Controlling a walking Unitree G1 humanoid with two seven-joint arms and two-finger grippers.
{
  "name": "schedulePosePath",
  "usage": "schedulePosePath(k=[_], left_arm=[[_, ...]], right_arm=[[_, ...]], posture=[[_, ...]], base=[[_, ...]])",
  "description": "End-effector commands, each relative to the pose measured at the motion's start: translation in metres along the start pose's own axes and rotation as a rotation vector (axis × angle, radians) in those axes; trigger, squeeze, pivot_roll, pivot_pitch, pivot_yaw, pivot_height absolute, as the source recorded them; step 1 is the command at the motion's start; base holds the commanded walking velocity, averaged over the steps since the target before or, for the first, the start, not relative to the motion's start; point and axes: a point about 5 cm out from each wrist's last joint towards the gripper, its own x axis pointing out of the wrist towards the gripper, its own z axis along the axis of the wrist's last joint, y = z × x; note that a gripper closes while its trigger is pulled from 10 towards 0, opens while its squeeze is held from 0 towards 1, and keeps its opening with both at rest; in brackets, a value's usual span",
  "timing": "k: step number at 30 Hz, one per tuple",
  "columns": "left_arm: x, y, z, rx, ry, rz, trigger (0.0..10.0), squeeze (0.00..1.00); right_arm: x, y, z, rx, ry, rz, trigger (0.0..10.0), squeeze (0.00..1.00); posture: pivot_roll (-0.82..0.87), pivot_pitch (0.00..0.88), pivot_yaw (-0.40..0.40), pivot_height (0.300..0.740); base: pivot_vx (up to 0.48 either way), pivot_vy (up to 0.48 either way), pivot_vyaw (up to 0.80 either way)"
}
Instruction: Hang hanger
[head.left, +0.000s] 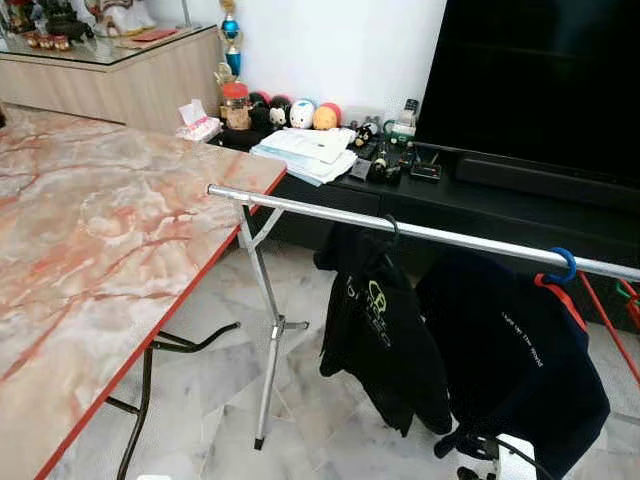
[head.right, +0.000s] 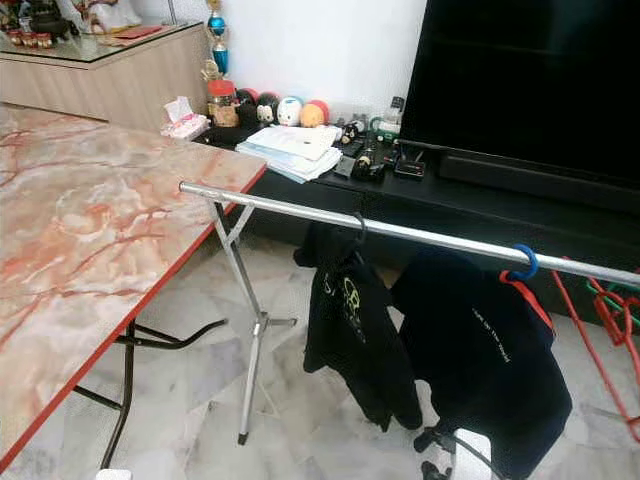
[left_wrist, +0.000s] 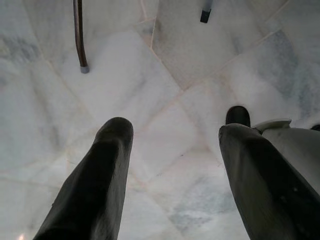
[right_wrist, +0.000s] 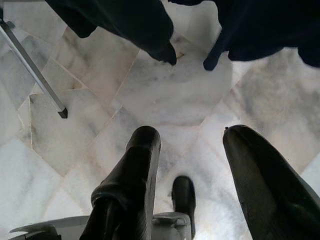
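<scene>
- Left gripper – fingers apart, empty, hanging idle over the marble floor.
- Right gripper – likewise spread on nothing, pointing down below the garment hems.
- Black-hooked hanger sits at 12 o'clock on the rail; blue-hooked hanger at 3 o'clock.
- Judgement: hanging looks done – next, step back.

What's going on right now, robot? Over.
Left gripper open, empty. Right gripper open, empty. Two dark shirts on hangers on the rail. Table to the left.
</scene>
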Motion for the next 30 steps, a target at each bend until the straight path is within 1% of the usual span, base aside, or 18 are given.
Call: schedulePosePath(k=[1,6,12,14,15,16,17,18,19,20,21,22,23,24,25,27,29,30], left_arm=[[-0.001,0.001,-0.005,0.01,0.02,0.005,10.0,0.0],[-0.001,0.002,-0.005,0.023,0.029,0.013,10.0,0.0],[-0.001,0.002,-0.006,-0.013,0.028,0.026,10.0,0.0],[-0.001,0.002,-0.007,-0.017,0.026,0.03,10.0,0.0],[0.002,-0.008,0.008,-0.017,-0.026,0.018,10.0,0.0],[0.002,-0.008,0.008,-0.017,-0.026,0.018,10.0,0.0],[0.006,-0.023,0.029,-0.017,-0.11,0.002,10.0,0.0],[0.006,-0.023,0.029,-0.017,-0.11,0.002,10.0,0.0],[0.006,-0.026,0.03,-0.024,-0.117,0.001,10.0,0.0],[0.005,-0.023,0.023,-0.029,-0.095,0.004,10.0,0.0],[0.005,-0.023,0.023,-0.029,-0.095,0.004,10.0,0.0],[0.004,-0.021,0.018,-0.036,-0.073,0.009,10.0,0.0],[0.003,-0.018,0.01,-0.048,-0.046,0.016,10.0,0.0],[0.003,-0.018,0.01,-0.048,-0.046,0.016,10.0,0.0],[0.002,-0.016,0.007,-0.051,-0.034,0.02,10.0,0.0],[0.001,-0.012,-0.002,-0.066,-0.001,0.032,10.0,0.0],[0.0,-0.01,-0.006,-0.075,0.012,0.039,10.0,0.0],[-0.001,-0.009,-0.007,-0.074,0.016,0.04,10.0,0.0]], right_arm=[[-0.001,-0.003,0.001,0.022,-0.017,-0.01,10.0,0.0],[0.0,-0.001,0.004,0.029,-0.059,-0.006,10.0,0.0],[-0.001,0.001,0.01,0.017,-0.124,0.021,10.0,0.0],[-0.001,0.003,0.013,0.014,-0.167,0.05,10.0,0.0],[-0.002,0.003,0.014,0.018,-0.178,0.056,10.0,0.0],[-0.002,0.003,0.014,0.018,-0.178,0.056,10.0,0.0],[-0.002,0.004,0.015,0.029,-0.203,0.063,10.0,0.0],[-0.002,0.004,0.015,0.029,-0.203,0.063,10.0,0.0],[0.0,0.039,0.015,0.018,-0.281,0.124,10.0,0.0],[0.0,0.054,0.017,0.011,-0.321,0.152,10.0,0.0],[0.0,0.054,0.017,0.011,-0.321,0.152,10.0,0.0],[-0.001,0.065,0.02,0.01,-0.359,0.174,10.0,0.0],[-0.003,0.074,0.028,0.004,-0.413,0.216,10.0,0.0],[-0.003,0.074,0.028,0.004,-0.413,0.216,10.0,0.0],[-0.003,0.078,0.032,0.0,-0.432,0.244,10.0,0.0],[-0.007,0.091,0.043,-0.011,-0.478,0.352,10.0,0.0],[-0.01,0.098,0.056,-0.062,-0.525,0.419,10.0,0.0],[-0.014,0.101,0.07,-0.09,-0.577,0.443,10.0,0.0]], posture=[[0.06,0.013,0.025,0.74],[0.05,0.0,0.032,0.74],[0.05,0.0,0.03,0.74],[0.05,0.0,0.026,0.74],[0.05,0.0,0.026,0.74],[0.05,0.0,0.026,0.74],[0.05,0.0,0.024,0.74],[0.05,0.0,0.024,0.74],[0.05,0.0,0.02,0.74],[0.06,0.0,0.016,0.74],[0.06,0.0,0.016,0.74],[0.06,0.0,0.014,0.74],[0.06,0.0,0.014,0.74],[0.06,0.0,0.014,0.74],[0.06,0.0,0.015,0.74],[0.06,0.0,0.014,0.74],[0.05,0.0,0.014,0.74],[0.06,0.0,0.014,0.74]], base=[[0.0,0.0,0.0],[0.0,-0.389,0.0],[0.0,0.0,0.0],[0.0,0.0,0.0],[0.0,0.0,0.0],[0.0,0.0,0.0],[0.0,0.0,0.0],[0.0,0.0,0.0],[0.0,0.0,0.0],[0.0,0.0,0.0],[0.0,0.0,0.0],[0.0,0.0,0.0],[0.0,0.0,0.0],[0.0,0.0,0.0],[0.0,0.0,0.0],[0.0,0.0,0.0],[0.0,0.0,0.0],[0.0,0.0,0.0]])
